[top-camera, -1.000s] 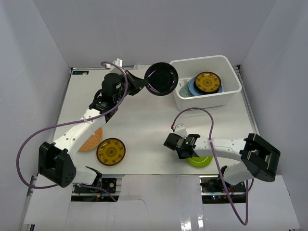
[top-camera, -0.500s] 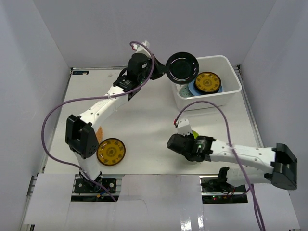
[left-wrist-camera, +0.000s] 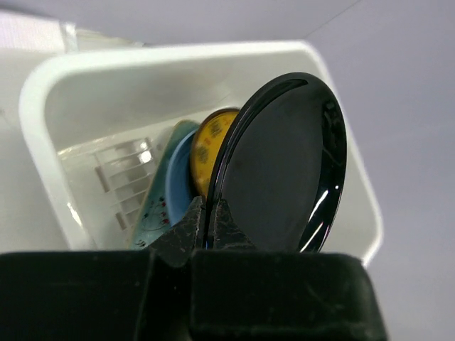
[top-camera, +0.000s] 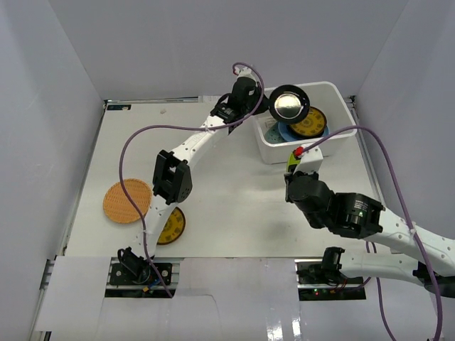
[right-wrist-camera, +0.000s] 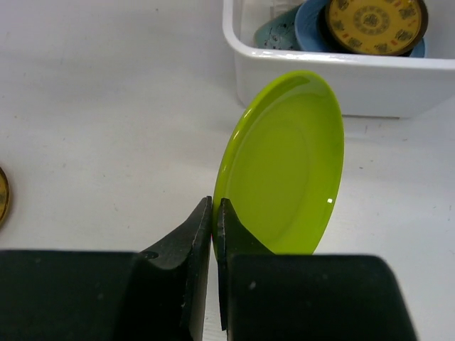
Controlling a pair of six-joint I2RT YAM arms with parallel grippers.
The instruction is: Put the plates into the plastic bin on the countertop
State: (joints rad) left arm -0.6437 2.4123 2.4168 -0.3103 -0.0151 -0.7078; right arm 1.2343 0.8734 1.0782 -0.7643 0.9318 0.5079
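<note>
Two plates gripped by rims: left gripper [left-wrist-camera: 212,220] clamps glossy black round plate [left-wrist-camera: 284,163] on edge over 10 o'clock corner of white rectangular plastic bin [left-wrist-camera: 43,92]. Near bin's 6 o'clock wall, right gripper [right-wrist-camera: 215,213] pinches lime green round plate [right-wrist-camera: 284,170] upright; off-white countertop [right-wrist-camera: 92,106] lies open toward 9 o'clock.

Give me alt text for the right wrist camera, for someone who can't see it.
The right gripper pinches the rim of a lime green plate, held on edge over the countertop. Behind it, the white bin holds a yellow plate on a blue plate.
</note>
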